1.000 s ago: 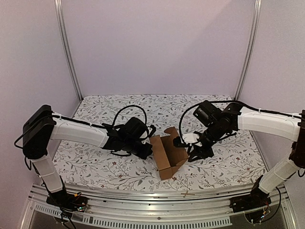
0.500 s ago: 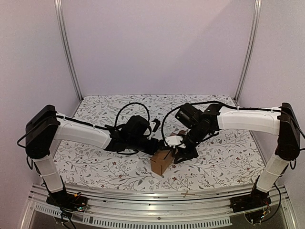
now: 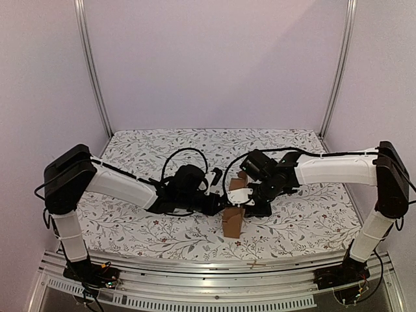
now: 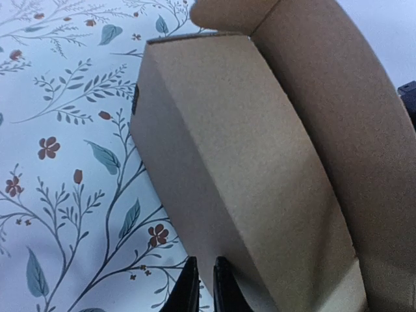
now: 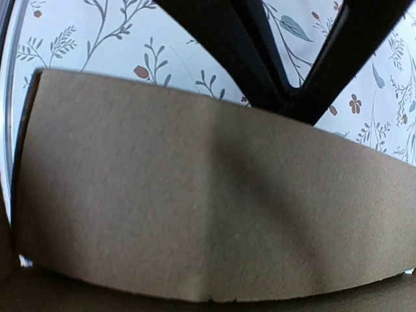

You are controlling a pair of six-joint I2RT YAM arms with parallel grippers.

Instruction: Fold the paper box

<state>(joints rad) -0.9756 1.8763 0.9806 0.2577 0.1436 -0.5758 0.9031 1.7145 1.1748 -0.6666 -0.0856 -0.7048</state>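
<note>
The paper box (image 3: 233,223) is plain brown cardboard, pressed into a narrow upright shape near the table's front middle. My left gripper (image 3: 217,205) is against its left side. In the left wrist view the two black fingertips (image 4: 188,292) stand almost together, holding nothing, at the box's lower side wall (image 4: 247,162); an open flap rises at the far end. My right gripper (image 3: 252,207) is against the box's right side. In the right wrist view a cardboard panel (image 5: 195,195) fills the view and hides the fingers.
The floral tablecloth (image 3: 143,227) covers the table. Metal posts (image 3: 91,65) stand at the back corners before lilac walls. A white round part (image 3: 238,195) on the right wrist sits above the box. Dark bars (image 5: 260,58) cross beyond the panel.
Both arms have moved inward toward each other. The box, spread wide open a second ago, is now squeezed narrow between the two grippers and has shifted slightly right.
</note>
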